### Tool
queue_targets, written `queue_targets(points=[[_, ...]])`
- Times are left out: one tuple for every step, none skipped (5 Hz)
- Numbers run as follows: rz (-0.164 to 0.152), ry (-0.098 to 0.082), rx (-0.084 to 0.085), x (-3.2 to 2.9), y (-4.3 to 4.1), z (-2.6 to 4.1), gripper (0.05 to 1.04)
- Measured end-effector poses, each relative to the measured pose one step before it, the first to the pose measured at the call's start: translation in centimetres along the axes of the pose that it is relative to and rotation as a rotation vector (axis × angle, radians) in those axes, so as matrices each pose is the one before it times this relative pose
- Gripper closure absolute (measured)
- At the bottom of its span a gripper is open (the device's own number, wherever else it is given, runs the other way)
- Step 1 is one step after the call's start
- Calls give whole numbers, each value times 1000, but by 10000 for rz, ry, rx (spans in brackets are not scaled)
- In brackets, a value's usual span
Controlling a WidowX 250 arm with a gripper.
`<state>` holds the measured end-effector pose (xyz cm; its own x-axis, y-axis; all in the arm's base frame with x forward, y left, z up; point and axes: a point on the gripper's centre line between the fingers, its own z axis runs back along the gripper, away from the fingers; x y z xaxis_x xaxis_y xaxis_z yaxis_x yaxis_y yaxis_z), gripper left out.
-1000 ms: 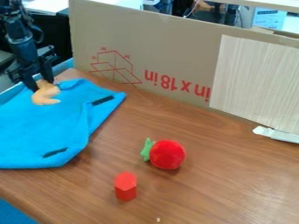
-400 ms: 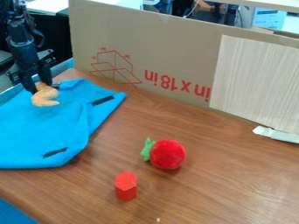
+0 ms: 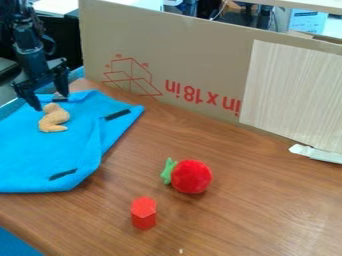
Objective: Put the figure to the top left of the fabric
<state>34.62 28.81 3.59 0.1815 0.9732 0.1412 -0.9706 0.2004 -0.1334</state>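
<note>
Nearest, bottom of view: small pale speck (image 3: 180, 251) on the brown wood-grain table (image 3: 260, 220); something blue (image 3: 15, 245) at the bottom left corner, can't tell what. Next back, red hexagonal block (image 3: 143, 213), upright on the wood. Just beyond it and a bit right, round red plush (image 3: 192, 176) with a green leafy end (image 3: 169, 171) pointing left. Block and plush are apart, both off the cloth.

Left side: blue fabric (image 3: 40, 160), wrinkled, folded over along its right part. Dark strip (image 3: 63, 174) near its near edge, second dark strip (image 3: 117, 115) near its far right corner. Figure (image 3: 53, 120), tan and curvy, lies on the fabric in its upper part, toward the far edge, left of that second strip.

Gripper (image 3: 50, 101) sits at the figure's far end, pointing down, fingers spread wide, one each side of that end, nothing held. Arm (image 3: 25, 37) comes in from upper left.

Back: cardboard panel (image 3: 180, 55) with red print stands behind the table; pale striped sheet (image 3: 294, 90) on its right part, white strip (image 3: 317, 153) at the sheet's foot.
</note>
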Motion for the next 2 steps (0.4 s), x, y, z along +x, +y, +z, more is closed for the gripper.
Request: queue_targets(points=[[-877,109,-243,-1356,-665,592,79],[-1916,315,-325,-1750,-1749,3853,83]])
